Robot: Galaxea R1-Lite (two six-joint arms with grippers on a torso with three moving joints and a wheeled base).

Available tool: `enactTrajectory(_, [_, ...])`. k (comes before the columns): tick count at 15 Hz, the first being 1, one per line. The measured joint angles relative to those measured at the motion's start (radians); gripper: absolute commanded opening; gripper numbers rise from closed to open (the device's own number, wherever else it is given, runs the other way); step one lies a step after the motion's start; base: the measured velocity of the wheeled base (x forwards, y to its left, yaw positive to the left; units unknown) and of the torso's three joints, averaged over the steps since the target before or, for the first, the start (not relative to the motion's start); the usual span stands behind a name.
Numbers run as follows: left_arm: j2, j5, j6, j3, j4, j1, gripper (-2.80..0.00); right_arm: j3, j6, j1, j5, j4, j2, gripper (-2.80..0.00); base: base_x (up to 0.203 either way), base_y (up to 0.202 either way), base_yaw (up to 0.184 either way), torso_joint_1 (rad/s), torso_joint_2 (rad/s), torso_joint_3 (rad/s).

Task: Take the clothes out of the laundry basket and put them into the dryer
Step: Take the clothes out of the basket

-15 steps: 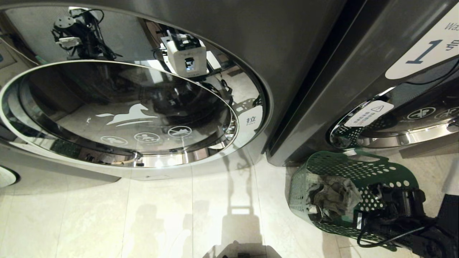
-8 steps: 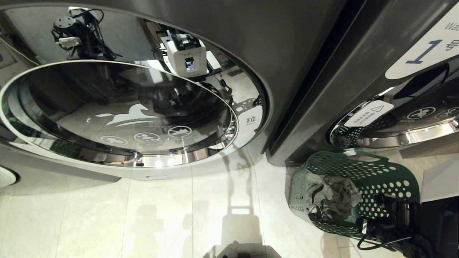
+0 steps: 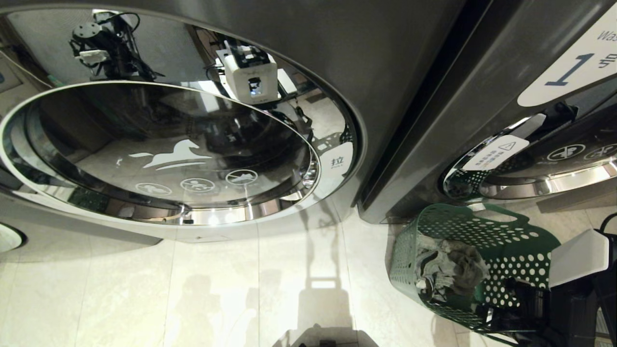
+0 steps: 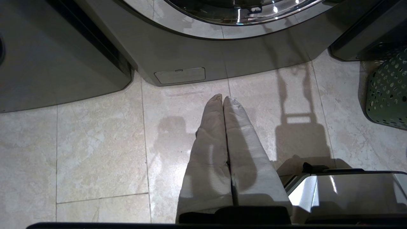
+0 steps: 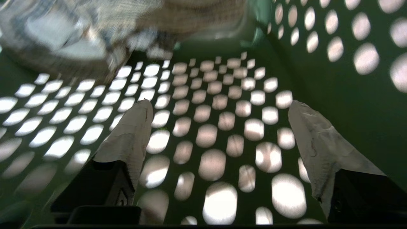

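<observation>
The green laundry basket (image 3: 487,231) stands upright on the floor at the lower right, against the grey machines. The crumpled grey-blue clothes (image 3: 453,272) sit deep inside it. My right arm (image 3: 576,258) reaches in from the lower right corner. My right gripper (image 5: 219,102) is open inside the basket, facing its pierced wall (image 5: 210,127), with nothing between the fingers; the clothes (image 5: 79,31) lie ahead and off to one side. My left gripper (image 4: 222,97) hangs shut over the floor tiles. The dryer is out of view.
A chrome-ringed washer door with a white horse logo (image 3: 164,154) fills the left of the head view. The grey stack marked 1 (image 3: 569,72) stands behind the basket. Pale floor tiles (image 3: 193,289) spread in front, and my base (image 3: 328,337) is at the bottom edge.
My right arm has swung lower toward the bottom right corner, and its white link has come into view. The basket and the clothes in it have shifted slightly.
</observation>
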Motion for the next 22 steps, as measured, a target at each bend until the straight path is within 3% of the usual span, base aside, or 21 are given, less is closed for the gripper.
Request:
enactTrajectory(4, [0.000, 0.000, 0.000, 0.000, 0.000, 0.001, -2.80, -0.108, -0.017, -0.010, 0.015, 0.000, 0.099, 0.00, 0.000, 0.000, 0.000, 0.000, 0.00, 0.000])
enactTrajectory(11, [0.000, 0.000, 0.000, 0.000, 0.000, 0.000, -2.80, 0.168, 0.030, -0.006, 0.073, 0.000, 0.062, 0.00, 0.000, 0.000, 0.000, 0.000, 0.00, 0.000])
enactTrajectory(16, [0.000, 0.000, 0.000, 0.000, 0.000, 0.001, -2.80, 0.271, 0.159, 0.133, 0.073, -0.002, 0.043, 0.00, 0.000, 0.000, 0.000, 0.000, 0.00, 0.000])
enactTrajectory(18, [0.000, 0.000, 0.000, 0.000, 0.000, 0.001, -2.80, 0.229, 0.185, 0.155, 0.060, 0.001, 0.054, 0.00, 0.000, 0.000, 0.000, 0.000, 0.00, 0.000])
enactTrajectory(22, [0.000, 0.000, 0.000, 0.000, 0.000, 0.001, -2.80, 0.035, 0.181, 0.121, 0.013, 0.001, 0.114, 0.00, 0.000, 0.000, 0.000, 0.000, 0.00, 0.000])
